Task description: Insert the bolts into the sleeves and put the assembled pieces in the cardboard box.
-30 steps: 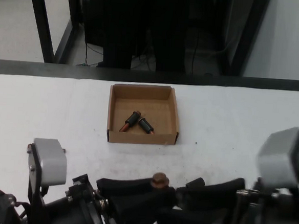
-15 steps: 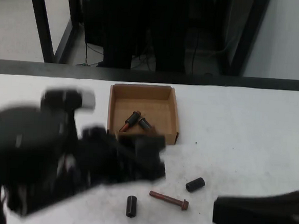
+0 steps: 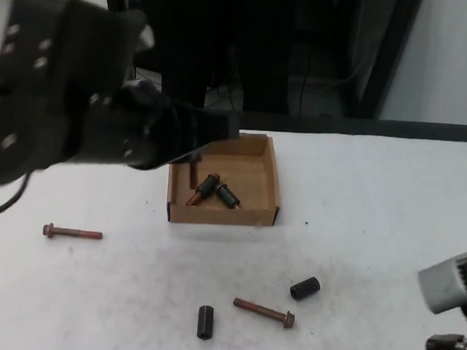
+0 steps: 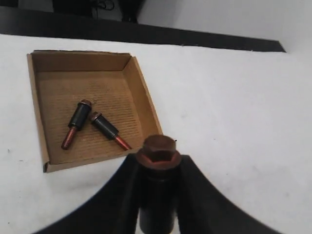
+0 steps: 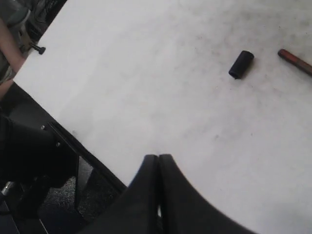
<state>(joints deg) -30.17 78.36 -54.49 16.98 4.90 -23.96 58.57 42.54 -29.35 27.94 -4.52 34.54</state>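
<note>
Left gripper: clamped on the held piece, one black finger pressing each side of it, with no gap between pads and sleeve.
Held piece: a copper-coloured hex-head bolt seated in a black cylindrical sleeve. The hex head stands clear of the fingertips and the sleeve sits between them.
Left arm: raised above the bench at about 10 o'clock from the box in the high view, with its front end over the box's far-left corner.
Cardboard box: a shallow, open-topped box of brown corrugated card, standing on the bench toward its far side.
Pieces in the box: two bolts already in black sleeves, one beside the other, lie on the box floor near the 6 o'clock wall. Their sleeved ends are close together and their copper shanks splay apart toward that wall. Whether the two touch I cannot tell.
Right gripper: fingers pressed together with nothing between them, raised above the bench by its near edge.
Right arm: at about 4 o'clock from the box, at the near right corner.
Loose sleeves: one short black sleeve lies at 5 o'clock from the box; a second lies at 6 o'clock, nearer the front edge.
Loose bolts: one copper bolt lies between the two loose sleeves, apart from both, with its head toward 3 o'clock. Another lies at 8 o'clock from the box, well apart, with its head toward 9 o'clock.
Bench: a white, flat top.
</note>
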